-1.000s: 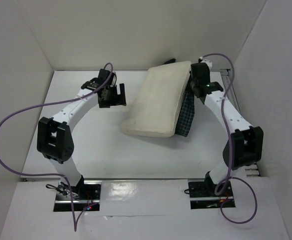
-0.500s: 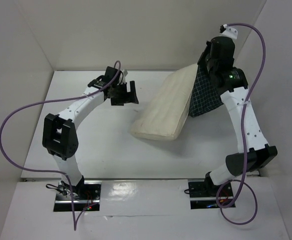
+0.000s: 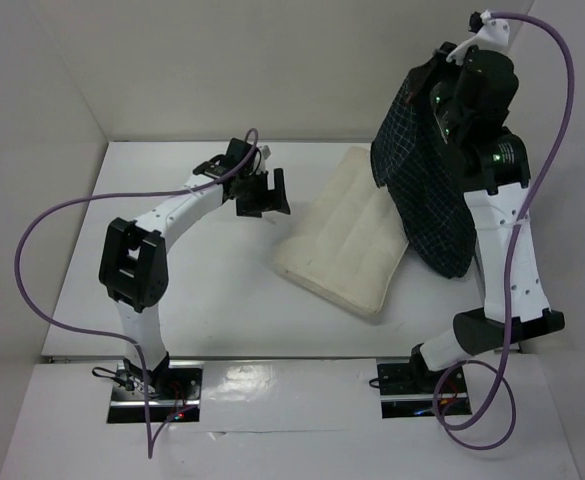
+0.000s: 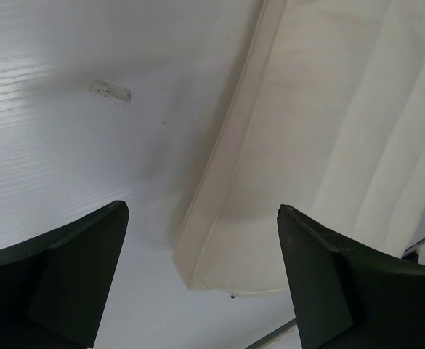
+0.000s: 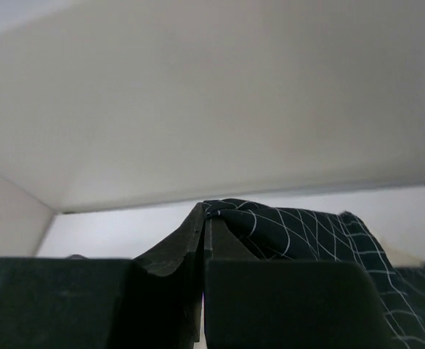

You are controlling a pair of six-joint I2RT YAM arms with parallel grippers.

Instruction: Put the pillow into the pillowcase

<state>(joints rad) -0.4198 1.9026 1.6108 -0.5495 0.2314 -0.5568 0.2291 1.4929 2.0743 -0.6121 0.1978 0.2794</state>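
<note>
Right arm is standing tall at 1 o'clock, right claw pinching a fold of the pillowcase, which is hanging down beside the wrist. Left arm is reaching in from 9 o'clock, left claw spread wide, hovering over the pillow edge. Pillow is lying on the table, its 3 o'clock side hiding behind the pillowcase.

There is one pillow and one pillowcase, both toward the right edge of the single tabletop. Hands number two, the left hand and the right hand, and purple cables two as well.
</note>
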